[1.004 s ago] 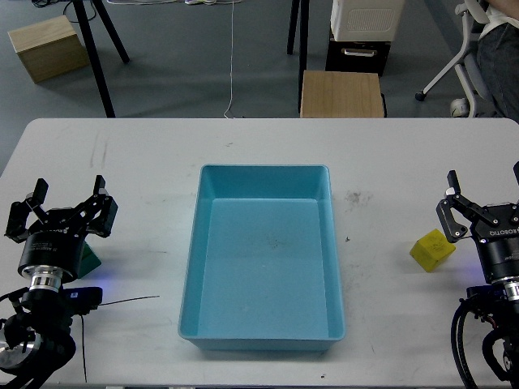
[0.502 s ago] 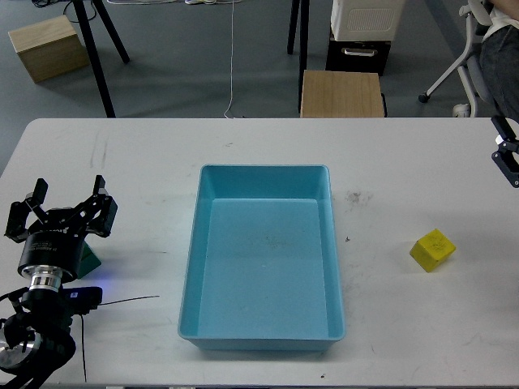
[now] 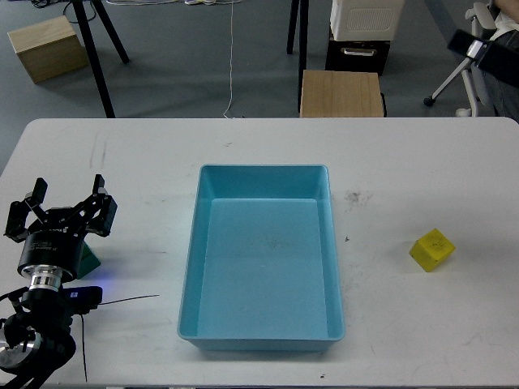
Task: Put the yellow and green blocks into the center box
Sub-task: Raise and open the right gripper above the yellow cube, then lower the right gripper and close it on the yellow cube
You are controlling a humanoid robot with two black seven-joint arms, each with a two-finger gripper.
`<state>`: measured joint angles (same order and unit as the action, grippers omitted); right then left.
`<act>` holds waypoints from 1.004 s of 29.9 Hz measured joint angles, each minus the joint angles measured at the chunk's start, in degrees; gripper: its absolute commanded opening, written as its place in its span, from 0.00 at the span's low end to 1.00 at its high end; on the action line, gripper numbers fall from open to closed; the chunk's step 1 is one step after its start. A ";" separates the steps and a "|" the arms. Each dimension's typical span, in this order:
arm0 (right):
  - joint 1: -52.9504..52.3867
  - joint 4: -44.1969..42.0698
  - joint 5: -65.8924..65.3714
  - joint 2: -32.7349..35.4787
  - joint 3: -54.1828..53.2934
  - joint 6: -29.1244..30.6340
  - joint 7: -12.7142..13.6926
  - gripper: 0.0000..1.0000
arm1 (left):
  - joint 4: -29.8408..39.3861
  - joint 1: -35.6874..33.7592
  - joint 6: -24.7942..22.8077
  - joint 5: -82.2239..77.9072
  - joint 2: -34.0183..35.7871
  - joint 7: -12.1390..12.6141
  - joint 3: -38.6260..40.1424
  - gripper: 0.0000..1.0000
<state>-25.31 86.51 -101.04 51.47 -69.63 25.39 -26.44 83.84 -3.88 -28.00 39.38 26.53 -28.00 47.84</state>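
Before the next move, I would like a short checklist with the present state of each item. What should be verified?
1. Blue box empty, ready to receive blocks: ok.
2. Yellow block lies free on the table, right of the box: ok.
3. Green block visible enough to grasp: not ok, mostly hidden behind the left gripper.
4. Left gripper open: ok, fingers spread.
5. Right gripper near the yellow block: not ok; only a blurred dark part shows at the top right edge, state cannot tell.
6. Blocks already in the box: none, both steps not yet done.
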 measured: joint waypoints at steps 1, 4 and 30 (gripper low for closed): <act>-1.28 0.02 -3.93 2.65 3.42 0.02 -0.78 0.96 | 0.00 -0.01 0.00 0.00 -0.07 0.00 0.02 1.00; -7.02 0.13 -11.67 9.28 13.91 0.03 -1.48 0.97 | 0.00 -0.08 0.00 0.00 -0.22 0.00 0.05 1.00; -24.82 -4.94 -18.05 9.55 53.30 2.61 -1.56 0.97 | -0.52 -0.45 0.00 0.00 -2.60 -0.01 -0.04 1.00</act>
<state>-50.14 81.57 -119.09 61.02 -16.33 28.00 -28.00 83.32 -4.33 -28.00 39.38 23.93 -28.01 47.80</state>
